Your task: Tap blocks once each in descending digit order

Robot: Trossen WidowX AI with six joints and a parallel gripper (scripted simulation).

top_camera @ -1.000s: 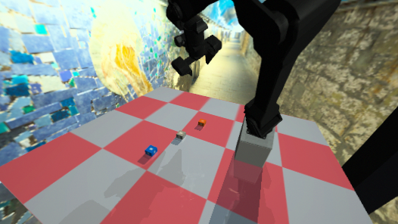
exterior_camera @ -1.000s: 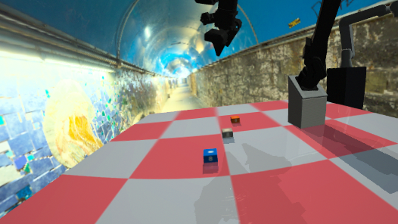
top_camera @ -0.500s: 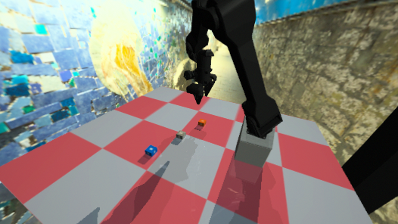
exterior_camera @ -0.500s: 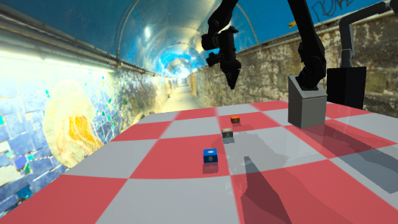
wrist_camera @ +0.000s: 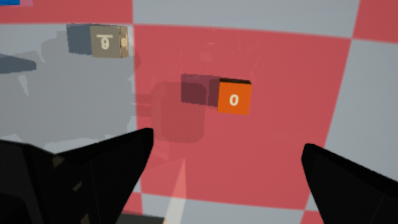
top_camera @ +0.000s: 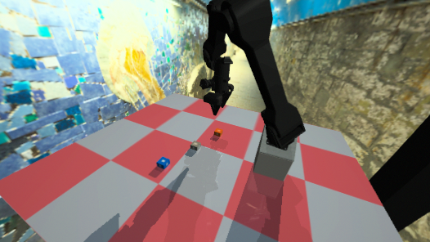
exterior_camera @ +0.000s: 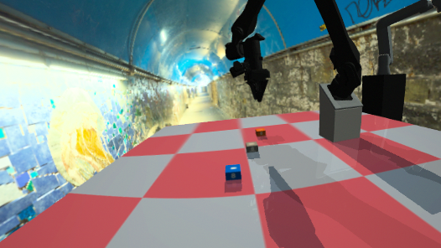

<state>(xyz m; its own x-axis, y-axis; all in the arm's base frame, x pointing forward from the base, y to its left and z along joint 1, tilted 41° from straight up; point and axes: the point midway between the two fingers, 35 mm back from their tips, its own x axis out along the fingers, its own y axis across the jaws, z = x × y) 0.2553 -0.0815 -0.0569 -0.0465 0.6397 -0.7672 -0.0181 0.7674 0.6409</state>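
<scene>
My gripper (top_camera: 220,109) (exterior_camera: 258,100) (wrist_camera: 227,144) is open and empty, high above the table at its far part. An orange block (top_camera: 218,132) (exterior_camera: 261,132) (wrist_camera: 234,97) shows a 0; in the wrist view it lies ahead of the gap between the fingertips. A beige-grey block (top_camera: 195,145) (exterior_camera: 251,147) (wrist_camera: 107,42) shows what looks like a 9 with a bar above it, so an upside-down underlined 6. A blue block (top_camera: 163,163) (exterior_camera: 233,172) (wrist_camera: 9,2) is nearest the top and exterior views; its side digit looks like an 8, but is blurred. No block is touched.
The three blocks stand apart in a loose row on the red and grey checkered table (top_camera: 135,172) (exterior_camera: 201,176). The arm's grey pedestal (top_camera: 273,161) (exterior_camera: 348,123) stands to their right. Arm shadows fall across the table.
</scene>
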